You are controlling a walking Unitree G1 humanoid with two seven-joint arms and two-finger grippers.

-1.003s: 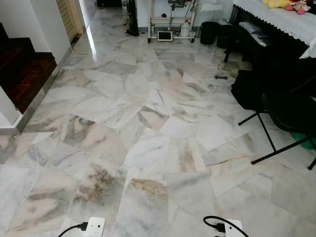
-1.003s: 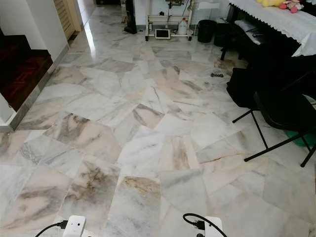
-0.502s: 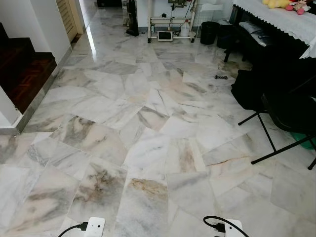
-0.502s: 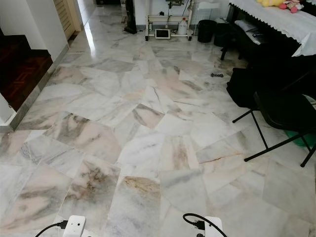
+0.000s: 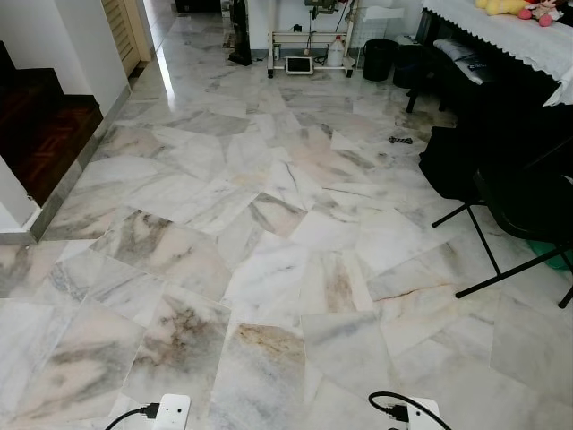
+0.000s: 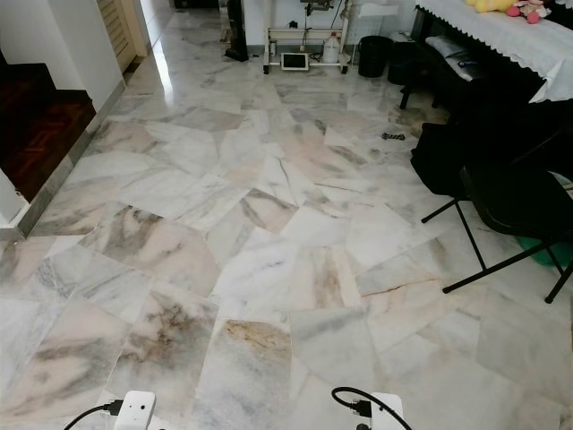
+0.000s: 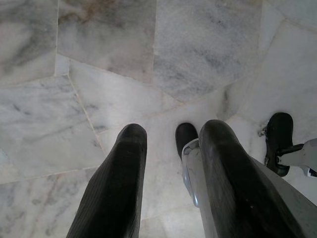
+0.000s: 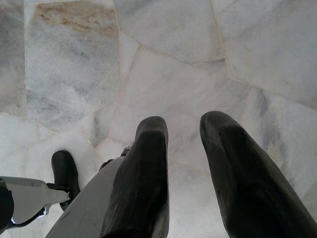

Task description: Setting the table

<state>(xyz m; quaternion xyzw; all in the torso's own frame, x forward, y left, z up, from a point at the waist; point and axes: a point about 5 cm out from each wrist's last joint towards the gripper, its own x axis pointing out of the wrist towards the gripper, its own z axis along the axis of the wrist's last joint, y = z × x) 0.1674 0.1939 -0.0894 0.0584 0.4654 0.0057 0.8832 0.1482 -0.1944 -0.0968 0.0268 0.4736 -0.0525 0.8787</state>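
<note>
From the head, open marble floor (image 5: 269,233) runs ahead — stairs (image 5: 36,125) left, a black chair (image 5: 528,206) right, a black bin (image 5: 380,59) (contents unclear) far off; nothing has shifted. Wrist views: left gripper (image 7: 171,144) and right gripper (image 8: 185,131) hang apart, empty.

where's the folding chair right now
The black folding chair stands on the robot's right in the head views, on the marble floor beside the white-clothed table.

Glossy marble floor (image 5: 269,224), dark stairs (image 5: 40,125), black chair (image 5: 519,206).
</note>
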